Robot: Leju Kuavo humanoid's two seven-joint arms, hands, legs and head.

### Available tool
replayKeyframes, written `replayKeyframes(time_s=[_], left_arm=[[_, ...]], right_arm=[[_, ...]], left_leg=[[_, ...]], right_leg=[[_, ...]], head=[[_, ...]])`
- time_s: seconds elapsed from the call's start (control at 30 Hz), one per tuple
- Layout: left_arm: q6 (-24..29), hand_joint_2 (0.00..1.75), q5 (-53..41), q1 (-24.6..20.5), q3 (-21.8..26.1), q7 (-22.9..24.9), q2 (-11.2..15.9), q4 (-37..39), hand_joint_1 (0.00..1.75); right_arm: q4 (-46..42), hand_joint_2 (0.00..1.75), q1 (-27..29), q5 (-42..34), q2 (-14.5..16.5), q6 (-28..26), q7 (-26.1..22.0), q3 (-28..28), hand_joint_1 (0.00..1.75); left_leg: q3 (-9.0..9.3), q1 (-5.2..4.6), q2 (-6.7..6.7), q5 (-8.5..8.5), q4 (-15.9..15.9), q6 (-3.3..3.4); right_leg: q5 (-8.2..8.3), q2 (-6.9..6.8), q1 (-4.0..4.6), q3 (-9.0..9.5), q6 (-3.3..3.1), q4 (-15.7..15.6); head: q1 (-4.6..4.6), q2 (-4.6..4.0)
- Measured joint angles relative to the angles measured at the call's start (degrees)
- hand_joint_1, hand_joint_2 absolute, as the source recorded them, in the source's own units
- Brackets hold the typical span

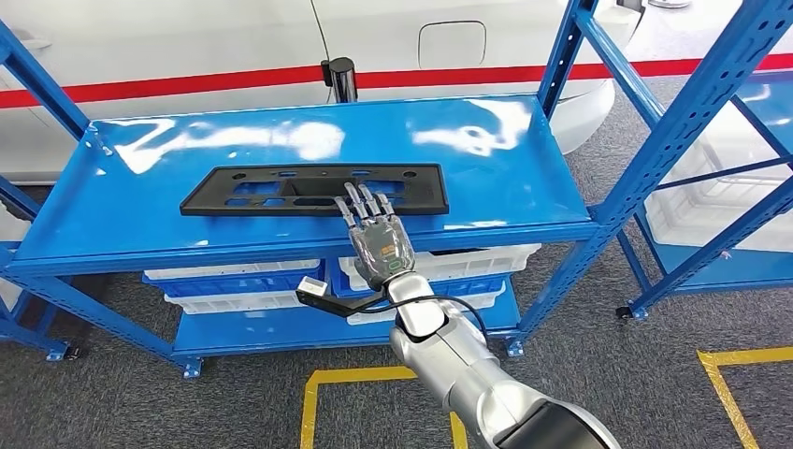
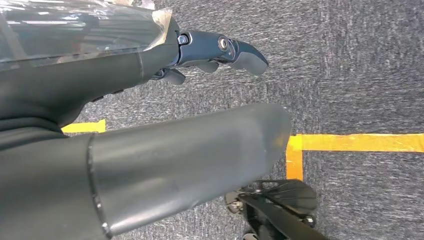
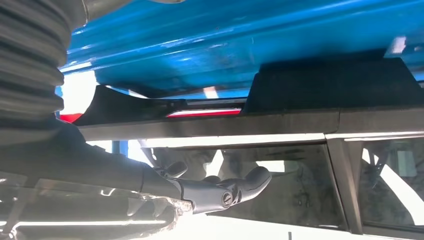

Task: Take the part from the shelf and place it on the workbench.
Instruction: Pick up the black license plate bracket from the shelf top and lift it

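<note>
The part is a long flat black plastic panel with cut-outs, lying on the top board of the blue shelf. My right hand reaches up from below with its fingers stretched flat over the middle of the panel's near edge, holding nothing. In the right wrist view the black panel lies against the blue board just beyond my right hand. My left hand hangs over grey carpet, holding nothing, its fingers apart from the thumb.
White bins and blue bins fill the lower shelf. A second blue rack stands close on the right. A white car with a red barrier belt in front of it is behind. Yellow tape marks the carpet.
</note>
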Motion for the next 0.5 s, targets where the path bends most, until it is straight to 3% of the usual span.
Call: replayKeyframes(time_s=[0.07,0.13,0.17,0.27,0.33,0.43,0.47,0.5], left_arm=[[-0.07,0.00,-0.49,-0.03,-0.01,-0.63,0.18,0.00,0.00],[-0.15,0.00,-0.88,-0.18,-0.03,-1.04,0.35,0.01,0.00],[-0.21,0.00,-1.06,-0.30,-0.04,-1.11,0.41,0.01,0.00],[-0.33,0.00,-1.56,-0.54,-0.05,-1.06,0.48,-0.01,0.00],[-0.31,0.00,-1.73,-0.59,-0.05,-0.90,0.43,-0.02,0.00],[-0.19,0.00,-2.11,-0.78,-0.05,-0.47,0.46,-0.03,0.00],[-0.14,0.00,-2.32,-0.82,-0.05,-0.28,0.47,-0.03,0.00],[-0.08,0.00,-2.49,-0.84,-0.05,-0.09,0.47,-0.02,0.00]], right_arm=[[-0.01,1.75,-0.05,-0.06,0.03,-0.01,-0.19,0.12,0.00],[-0.01,1.75,-0.22,-0.11,0.04,-0.01,-0.32,0.20,0.00],[-0.02,1.75,-0.31,-0.14,0.04,-0.01,-0.42,0.23,0.00],[-0.08,1.75,-0.47,-0.33,0.05,-0.03,-0.88,0.39,0.00],[-0.15,1.75,-0.75,-0.48,0.11,-0.07,-1.19,0.56,0.00],[-0.17,1.75,-0.78,-0.95,-0.01,-0.08,-1.61,1.10,0.00],[-0.16,1.75,-0.59,-1.18,-0.09,-0.08,-1.78,1.37,0.00],[-0.17,1.75,-0.44,-1.41,-0.16,-0.08,-1.94,1.64,0.00]], left_leg=[[1.77,0.08,0.02,5.03,-6.03,0.31],[4.99,-0.11,0.02,8.42,-13.18,0.84],[5.95,-0.28,0.02,8.85,-15.06,1.12],[6.64,-0.53,0.04,8.49,-16.03,1.96],[7.39,-0.36,0.11,8.57,-16.81,2.68],[8.06,-0.33,0.12,8.23,-17.24,3.51],[8.21,-0.37,0.05,8.04,-17.23,3.59],[8.42,-0.41,-0.03,7.84,-17.22,3.60]], right_leg=[[-0.62,0.20,0.02,0.86,0.24,0.00],[-1.28,0.31,0.26,1.58,0.74,-0.01],[-1.49,0.31,0.40,1.69,1.01,-0.04],[-1.83,0.27,0.52,1.64,1.83,-0.15],[-2.98,0.15,0.62,0.55,2.10,2.15],[-6.53,0.08,0.64,-5.78,1.83,13.17],[-7.03,0.08,0.63,-7.76,1.95,16.04],[-6.71,0.07,0.62,-8.78,2.26,16.97]], head=[[0.01,0.00],[0.04,0.00],[0.05,0.00],[0.06,0.00],[0.12,0.00],[0.14,0.00],[0.12,0.00],[0.12,0.00]])
